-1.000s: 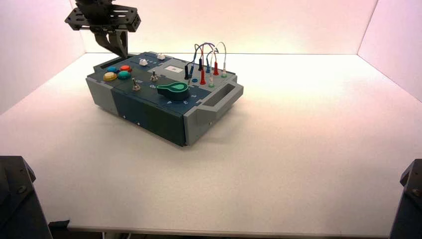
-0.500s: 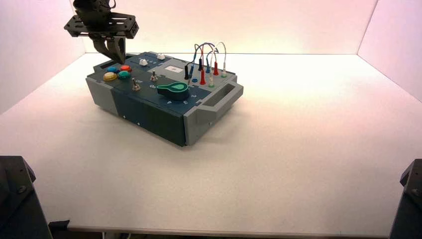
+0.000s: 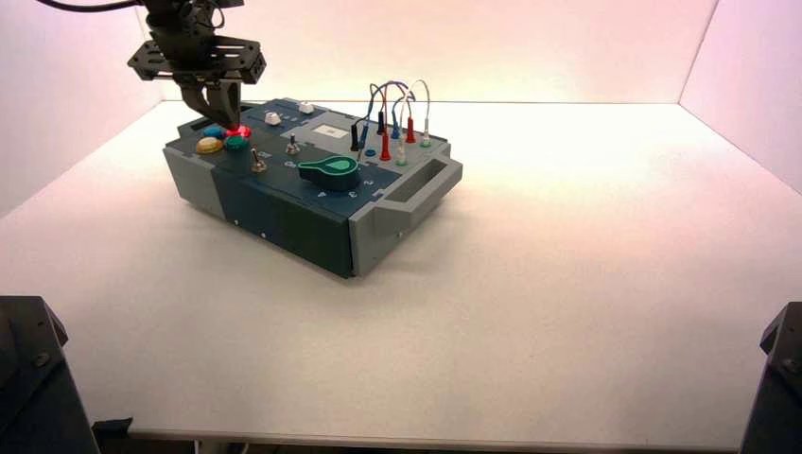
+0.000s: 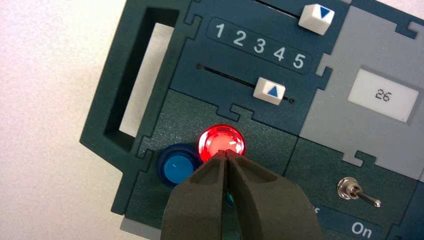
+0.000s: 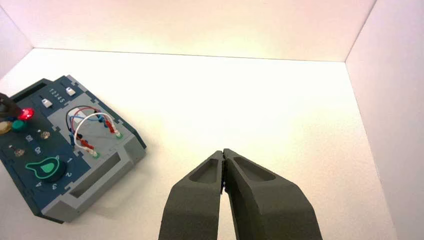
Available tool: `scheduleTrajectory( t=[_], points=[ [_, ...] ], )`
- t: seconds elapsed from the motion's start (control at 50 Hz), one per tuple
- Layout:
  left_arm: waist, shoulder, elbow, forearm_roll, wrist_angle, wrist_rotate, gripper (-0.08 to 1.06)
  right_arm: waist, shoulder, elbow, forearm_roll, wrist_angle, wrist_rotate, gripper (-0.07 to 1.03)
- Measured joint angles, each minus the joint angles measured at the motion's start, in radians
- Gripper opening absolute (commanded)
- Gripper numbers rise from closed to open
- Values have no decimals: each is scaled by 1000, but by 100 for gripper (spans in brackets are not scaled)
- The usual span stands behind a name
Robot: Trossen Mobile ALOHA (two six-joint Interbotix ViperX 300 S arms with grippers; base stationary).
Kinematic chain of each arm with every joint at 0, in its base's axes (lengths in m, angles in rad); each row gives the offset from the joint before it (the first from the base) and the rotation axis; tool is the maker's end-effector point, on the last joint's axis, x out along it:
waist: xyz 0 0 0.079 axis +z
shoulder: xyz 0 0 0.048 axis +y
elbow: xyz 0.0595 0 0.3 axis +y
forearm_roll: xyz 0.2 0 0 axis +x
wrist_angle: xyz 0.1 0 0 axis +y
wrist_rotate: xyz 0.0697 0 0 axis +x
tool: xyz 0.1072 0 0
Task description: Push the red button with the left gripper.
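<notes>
Left wrist view shows the black tapering left gripper [image 4: 225,153] with closed fingers, forming one firm tip at the glowing round red button [image 4: 221,142], beside the round blue button [image 4: 178,167], probably for pressing it.

Lab-type robot test station, shown by a box [image 3: 284,189] of buttons, knob, switches and wires, set on a pale table [image 3: 530,322] at upper left of the high view. Table is enclosed by plain light walls [image 3: 530,47] at top and both sides. Dark robot arm parts [image 3: 28,378] are seen at lower left and lower right, and a black gripper [image 3: 224,125] is held over the box at upper left. Brightly lit throughout.
</notes>
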Motion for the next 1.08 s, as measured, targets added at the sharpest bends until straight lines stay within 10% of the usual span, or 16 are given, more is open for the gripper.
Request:
scheduleTrajectory(
  t=[1.08],
  points=[
    [0, -94, 14, 2, 25, 3, -3, 2, 43, 0, 3, 3, 0, -2]
  ],
)
